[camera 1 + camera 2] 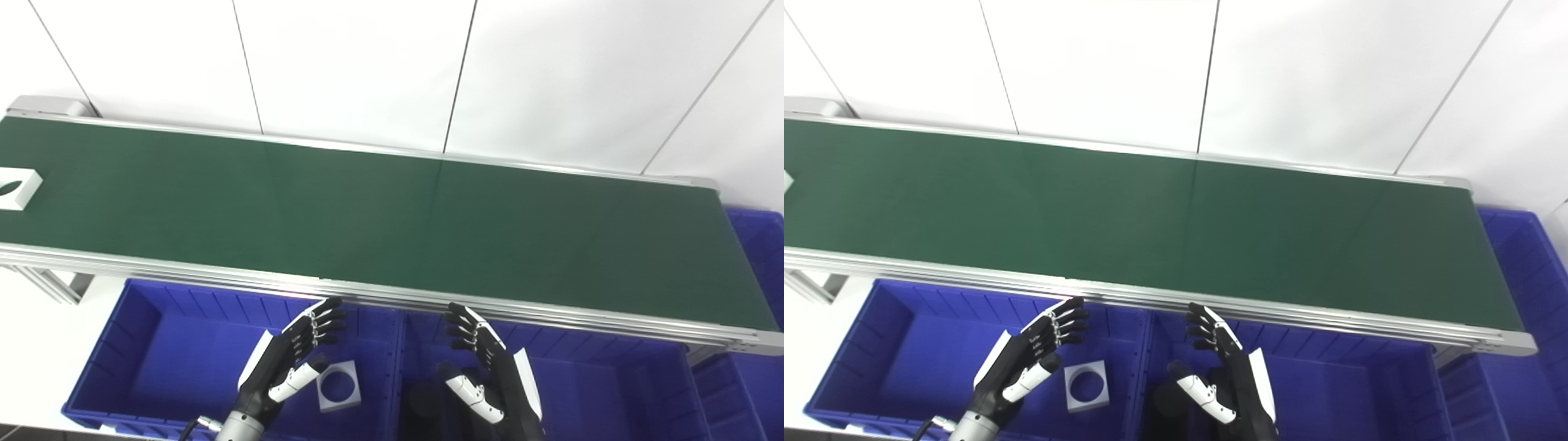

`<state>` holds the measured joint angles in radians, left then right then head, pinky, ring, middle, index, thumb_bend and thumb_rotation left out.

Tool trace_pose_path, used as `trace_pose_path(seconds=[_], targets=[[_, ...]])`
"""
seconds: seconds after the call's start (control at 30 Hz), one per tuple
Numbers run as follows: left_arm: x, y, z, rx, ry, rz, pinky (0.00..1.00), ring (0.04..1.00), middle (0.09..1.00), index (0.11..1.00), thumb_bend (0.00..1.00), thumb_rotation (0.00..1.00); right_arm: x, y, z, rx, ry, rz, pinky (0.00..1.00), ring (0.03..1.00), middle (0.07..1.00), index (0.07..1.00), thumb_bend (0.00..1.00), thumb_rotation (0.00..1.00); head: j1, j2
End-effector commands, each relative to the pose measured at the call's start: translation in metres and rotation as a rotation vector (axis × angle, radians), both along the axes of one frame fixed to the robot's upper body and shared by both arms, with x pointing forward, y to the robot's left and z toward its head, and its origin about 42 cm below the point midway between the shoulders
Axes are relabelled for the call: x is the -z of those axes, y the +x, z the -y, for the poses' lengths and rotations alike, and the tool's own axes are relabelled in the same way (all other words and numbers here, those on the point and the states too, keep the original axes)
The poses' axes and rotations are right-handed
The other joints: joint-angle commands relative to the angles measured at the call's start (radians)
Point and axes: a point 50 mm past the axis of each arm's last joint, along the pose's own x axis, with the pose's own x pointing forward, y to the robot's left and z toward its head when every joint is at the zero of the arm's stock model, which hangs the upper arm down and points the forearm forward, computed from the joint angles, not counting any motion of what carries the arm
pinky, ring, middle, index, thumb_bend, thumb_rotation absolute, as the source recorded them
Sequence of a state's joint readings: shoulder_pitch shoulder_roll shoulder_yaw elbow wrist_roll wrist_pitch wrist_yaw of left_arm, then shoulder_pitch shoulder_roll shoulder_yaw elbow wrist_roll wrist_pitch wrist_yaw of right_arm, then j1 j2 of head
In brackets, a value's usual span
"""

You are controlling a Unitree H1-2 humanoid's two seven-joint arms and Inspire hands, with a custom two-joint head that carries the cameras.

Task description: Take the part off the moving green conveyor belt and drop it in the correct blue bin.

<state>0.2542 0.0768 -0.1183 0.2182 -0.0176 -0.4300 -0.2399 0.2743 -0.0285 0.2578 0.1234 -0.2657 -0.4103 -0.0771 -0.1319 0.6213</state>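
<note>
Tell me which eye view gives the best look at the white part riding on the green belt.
The left eye view. There the white part shows almost whole at the belt's far left end, with its leaf-shaped cutout visible. The right eye view catches only a sliver of it at the picture's left edge, too little to read its shape.

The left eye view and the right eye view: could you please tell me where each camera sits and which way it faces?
Left eye view: on the head, looking down at the green conveyor belt; both hands show, and a white part on the belt's left end.
Right eye view: beside it, shifted right, same downward look; left hand and right hand show.
Shared: belt, blue bins, both open hands.
</note>
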Motion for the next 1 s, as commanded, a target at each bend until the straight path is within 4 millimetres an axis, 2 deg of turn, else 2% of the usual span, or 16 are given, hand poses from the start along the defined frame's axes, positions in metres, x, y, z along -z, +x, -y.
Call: trace_pose_path(seconds=[0.0, 0.7, 0.97], targets=[[-0.0103, 0.0076, 0.0008, 0.003, -0.012, 0.073, 0.75, 0.796, 0.83, 0.867, 0.82, 0.74, -0.0128, 0.0052, -0.0023, -0.003, 0.033, 0.091, 0.69, 0.758, 0.803, 0.842, 0.62, 0.68, 0.002, 0.0], [-0.0094, 0.0084, 0.0015, 0.002, -0.017, 0.07, 0.75, 0.794, 0.827, 0.863, 0.82, 0.74, -0.0122, 0.0057, -0.002, 0.001, 0.031, 0.092, 0.68, 0.754, 0.8, 0.846, 0.61, 0.67, 0.004, -0.005], [-0.0088, 0.0084, 0.0032, 0.002, -0.014, 0.069, 0.74, 0.792, 0.83, 0.863, 0.81, 0.74, -0.0112, 0.0057, -0.0008, 0.003, 0.026, 0.091, 0.68, 0.749, 0.797, 0.844, 0.6, 0.67, 0.026, -0.014]])
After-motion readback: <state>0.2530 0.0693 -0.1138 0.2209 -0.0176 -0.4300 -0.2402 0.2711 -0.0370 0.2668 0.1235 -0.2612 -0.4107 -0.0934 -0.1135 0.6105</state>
